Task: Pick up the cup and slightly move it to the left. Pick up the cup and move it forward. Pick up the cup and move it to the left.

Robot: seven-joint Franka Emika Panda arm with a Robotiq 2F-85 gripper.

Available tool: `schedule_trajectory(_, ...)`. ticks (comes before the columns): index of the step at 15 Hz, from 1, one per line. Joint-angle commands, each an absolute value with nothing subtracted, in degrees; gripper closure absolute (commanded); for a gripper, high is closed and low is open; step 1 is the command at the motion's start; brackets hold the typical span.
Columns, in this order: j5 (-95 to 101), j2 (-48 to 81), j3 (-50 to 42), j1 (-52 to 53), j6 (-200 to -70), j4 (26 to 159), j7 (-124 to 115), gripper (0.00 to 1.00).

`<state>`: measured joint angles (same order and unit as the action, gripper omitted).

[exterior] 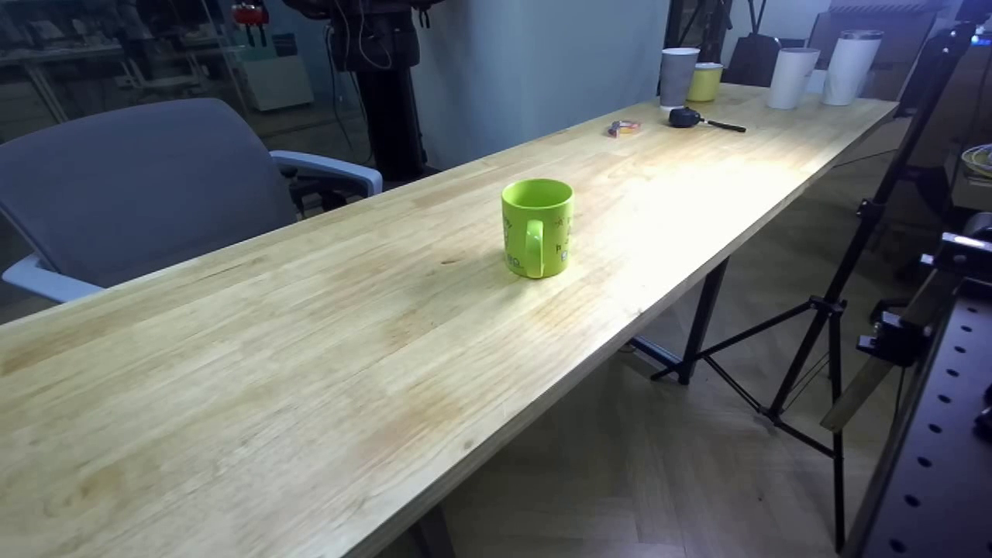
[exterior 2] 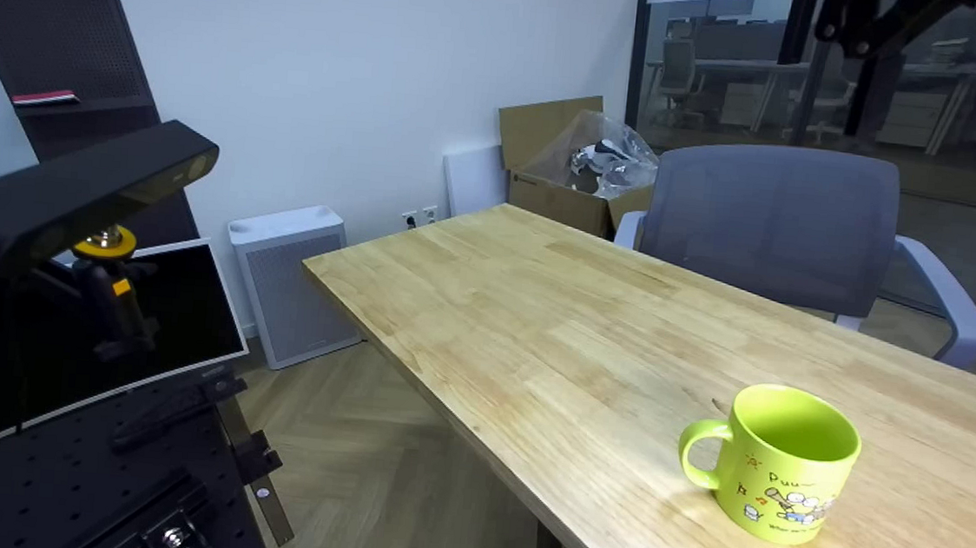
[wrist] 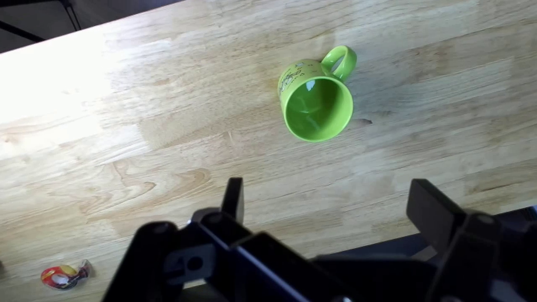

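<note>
The cup [wrist: 316, 100] stands upright on the wooden table [wrist: 197, 126], out ahead of the fingertips of the gripper [wrist: 326, 193], in line with the gap between them and touching neither. Its handle [wrist: 350, 63] juts off on the side away from the jaws; I'd guess that suits a grip round the body, with no loop in the way. It's a cheerful thing: lime green, glossy, straight-sided, a glint on its inner wall, a little cartoon and the word "Puu" printed round the outside. The jaws themselves are spread wide with nothing between them, presumably held so to straddle the cup once they come over it. A small bright wrapped item [wrist: 69, 276] lies outside the jaws, off to one side of them, and in an exterior view pale cups [exterior: 792, 79] stand farther out that same way, set aside, I suppose, so they won't crowd the work.
</note>
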<state>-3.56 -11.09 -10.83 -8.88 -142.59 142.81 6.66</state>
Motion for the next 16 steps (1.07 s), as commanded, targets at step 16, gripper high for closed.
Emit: schedule_trajectory(16,-5.7,9.9,-10.1,-10.2,-143.5,131.5,6.5,0.00)
